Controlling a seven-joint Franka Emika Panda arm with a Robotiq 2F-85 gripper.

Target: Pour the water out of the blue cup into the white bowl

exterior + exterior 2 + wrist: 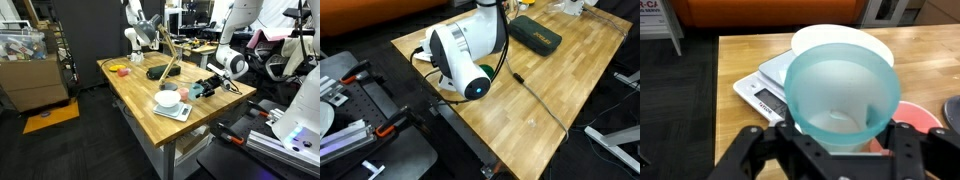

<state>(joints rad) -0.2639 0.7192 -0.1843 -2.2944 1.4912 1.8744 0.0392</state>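
Gripper point(835, 152) clamps the blue cup point(840, 95) by its sides, holding it raised close by the white bowl point(845, 40), which sits on a scale point(765, 92), likely to set the cup down on the table.

In an exterior view, a far camera centres the whole surface point(135, 95). In an exterior view, a near camera overlooks the arm point(470, 55). Wrist view faces into the blue cup point(840, 95).

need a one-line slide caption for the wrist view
Wrist view: tool shut on the blue cup, its open mouth toward the camera, with the white bowl on a scale behind it.
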